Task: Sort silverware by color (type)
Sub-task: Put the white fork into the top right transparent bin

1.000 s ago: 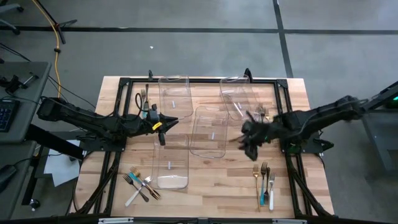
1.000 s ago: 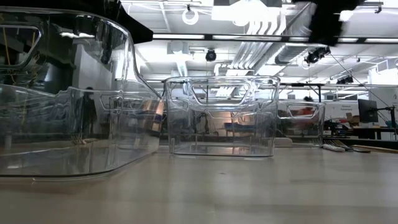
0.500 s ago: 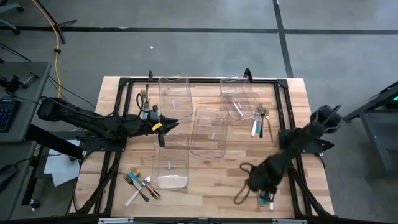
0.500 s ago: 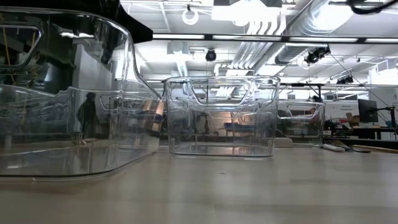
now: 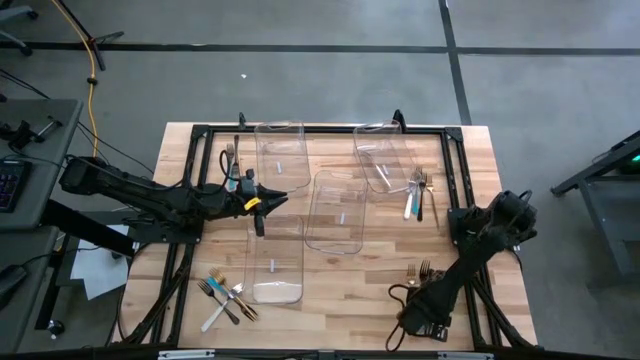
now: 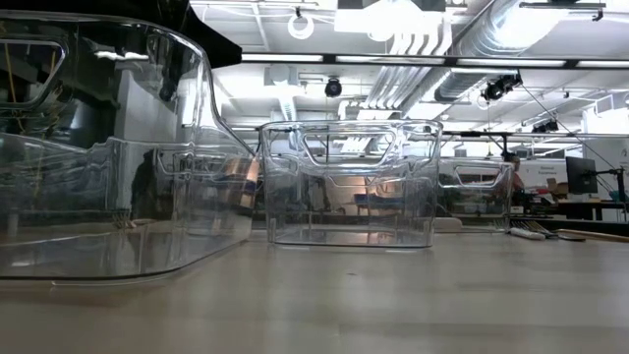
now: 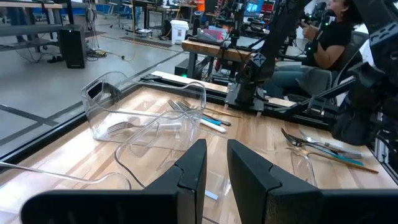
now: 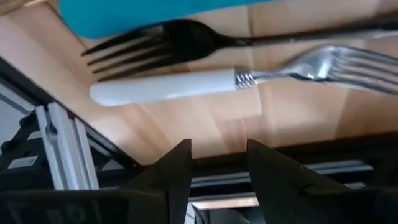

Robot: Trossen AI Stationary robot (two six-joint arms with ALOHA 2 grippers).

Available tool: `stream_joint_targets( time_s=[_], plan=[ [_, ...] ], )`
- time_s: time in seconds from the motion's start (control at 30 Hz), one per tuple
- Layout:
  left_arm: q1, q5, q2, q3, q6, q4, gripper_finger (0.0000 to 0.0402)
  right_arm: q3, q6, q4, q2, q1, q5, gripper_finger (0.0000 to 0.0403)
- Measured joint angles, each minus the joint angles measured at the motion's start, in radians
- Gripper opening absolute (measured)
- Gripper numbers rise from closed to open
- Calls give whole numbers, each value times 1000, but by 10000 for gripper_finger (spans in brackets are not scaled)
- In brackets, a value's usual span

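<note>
the right pincer (image 5: 424, 318) hangs spread and empty low over the table (image 5: 340, 290) near its front right edge, just above a white-handled fork (image 8: 186, 85) and a black fork (image 8: 168, 43) lying close together. closing here risks pinching both, mixing finishes. the left pincer (image 5: 262, 203) waits slightly spread beside the clear bins (image 5: 336, 210).

Right end effector (image 5: 418, 322) covers forks (image 5: 419, 270) below it; teal handle (image 8: 168, 11) cropped.
</note>
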Motion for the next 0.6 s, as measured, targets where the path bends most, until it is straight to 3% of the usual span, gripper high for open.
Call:
stream_joint_targets(
  time_s=[0.6],
  plan=[
    [0, 0, 0, 0, -1, 0, 56, 0, -105, 36, 78, -10, 84, 149]
  ],
)
